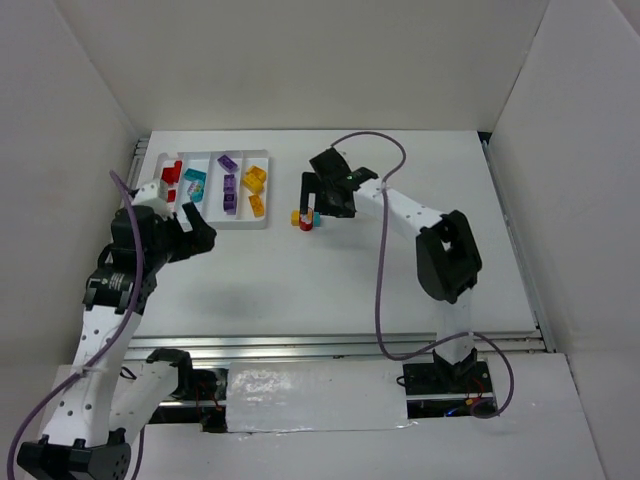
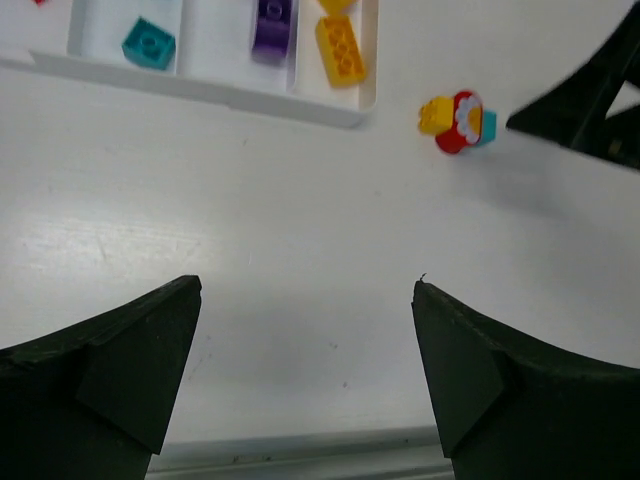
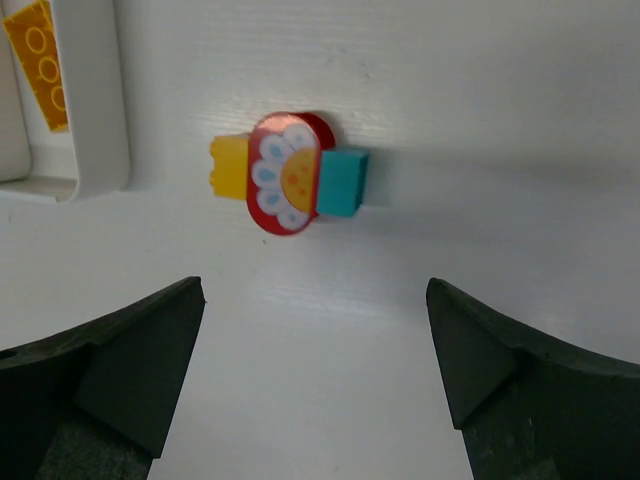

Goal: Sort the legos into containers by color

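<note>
While the right jaws hang apart over the multicoloured lego (image 3: 287, 172), I see some ways this can go badly. This piece lies on the bench toward the far edge, just beside the right wall of the white tray (image 1: 268, 190), which sits near the far left corner. It is made of a yellow part, a round red disc with a flower and a teal part, all joined together.

My first worry is the grip. If the jaws close on the round disc, I think it can turn or slip out, because a curved side gives little hold. The joined parts may also come apart under the squeeze, though I cannot tell how firmly they are pressed together.

My second worry is the tray wall. It is so near the yellow end that a descending finger could hit it and push the whole tray.

Third, no compartment truly fits this piece. The red legos (image 1: 171, 172), teal lego (image 1: 194, 182), purple legos (image 1: 229, 190) and yellow legos (image 1: 254, 180) each have their own lane, so three colours together would be wrong anywhere.

The left jaws, also apart and empty, wait by the near side of the tray at the left edge, and both arms reaching there could collide.
</note>
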`<state>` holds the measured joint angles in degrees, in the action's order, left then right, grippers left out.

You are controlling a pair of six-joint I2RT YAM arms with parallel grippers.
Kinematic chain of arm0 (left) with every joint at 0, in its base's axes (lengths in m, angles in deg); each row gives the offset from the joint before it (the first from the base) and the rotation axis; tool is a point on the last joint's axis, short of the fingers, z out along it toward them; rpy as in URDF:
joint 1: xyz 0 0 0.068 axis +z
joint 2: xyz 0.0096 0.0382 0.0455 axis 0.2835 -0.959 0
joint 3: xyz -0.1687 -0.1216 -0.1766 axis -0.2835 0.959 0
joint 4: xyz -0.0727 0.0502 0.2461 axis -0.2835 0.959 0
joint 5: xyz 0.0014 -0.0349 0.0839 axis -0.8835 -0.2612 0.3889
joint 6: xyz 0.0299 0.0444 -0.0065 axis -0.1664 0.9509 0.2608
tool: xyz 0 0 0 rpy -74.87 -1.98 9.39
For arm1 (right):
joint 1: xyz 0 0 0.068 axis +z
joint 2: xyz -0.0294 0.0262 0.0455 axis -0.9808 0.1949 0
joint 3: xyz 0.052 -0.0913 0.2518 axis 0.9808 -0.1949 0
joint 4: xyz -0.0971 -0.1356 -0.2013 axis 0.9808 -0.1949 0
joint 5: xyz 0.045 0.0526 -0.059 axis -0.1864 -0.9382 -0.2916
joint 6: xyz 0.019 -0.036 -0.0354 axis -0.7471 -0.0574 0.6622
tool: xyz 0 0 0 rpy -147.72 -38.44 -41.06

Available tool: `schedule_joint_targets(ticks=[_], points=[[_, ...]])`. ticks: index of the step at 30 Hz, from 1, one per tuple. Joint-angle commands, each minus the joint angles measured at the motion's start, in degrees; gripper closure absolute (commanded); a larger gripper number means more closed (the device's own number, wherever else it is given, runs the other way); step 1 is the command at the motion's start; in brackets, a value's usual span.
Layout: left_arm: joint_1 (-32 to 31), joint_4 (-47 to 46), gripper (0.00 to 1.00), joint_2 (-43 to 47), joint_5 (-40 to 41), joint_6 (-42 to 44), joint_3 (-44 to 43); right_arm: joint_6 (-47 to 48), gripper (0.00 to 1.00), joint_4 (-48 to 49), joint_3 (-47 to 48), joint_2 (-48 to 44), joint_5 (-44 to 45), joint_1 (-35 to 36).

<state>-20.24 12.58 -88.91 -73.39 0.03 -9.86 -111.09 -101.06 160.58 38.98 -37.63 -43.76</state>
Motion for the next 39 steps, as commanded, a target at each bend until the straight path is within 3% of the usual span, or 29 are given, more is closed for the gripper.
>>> schedule_joint_targets(ticks=[1, 6, 10, 16, 25, 33, 35, 39], points=[[-0.54, -2.34, 0.01, 1.48, -2.80, 2.66, 4.00, -0.23, 0.00, -4.66, 10.19, 6.54, 0.50, 0.50], [-0.01, -2.24, 0.01, -0.80, -3.76, 3.54, 2.85, -0.75, 0.00, -8.10, 21.80, 16.30, 4.53, 0.50], [-0.01, -2.16, 0.00, -3.53, -8.25, 4.25, 3.12, 1.52, 0.00, -3.71, 23.30, 18.23, 1.91, 0.50], [-0.01, -2.51, 0.00, -2.04, -7.98, 4.25, 3.47, 9.35, 0.00, -14.32, 39.81, 29.38, -2.39, 0.50], [-0.10, -2.77, 0.00, -2.48, -9.74, 4.60, 3.47, 7.25, 0.00, -14.34, 30.34, 27.39, 3.75, 1.12], [-0.10, -2.77, 0.00, -2.57, -9.66, 4.69, 3.56, 7.77, 0.01, -14.60, 29.90, 28.00, 2.96, 2.44], [-0.01, -2.69, 0.00, -2.74, -9.39, 4.69, 3.56, 7.69, 0.05, -15.13, 29.81, 28.00, 2.78, 2.44], [-0.10, -2.69, 0.00, -3.01, -9.13, 4.51, 3.64, 6.81, 0.38, -11.54, 22.80, 22.93, 1.73, 2.53]])
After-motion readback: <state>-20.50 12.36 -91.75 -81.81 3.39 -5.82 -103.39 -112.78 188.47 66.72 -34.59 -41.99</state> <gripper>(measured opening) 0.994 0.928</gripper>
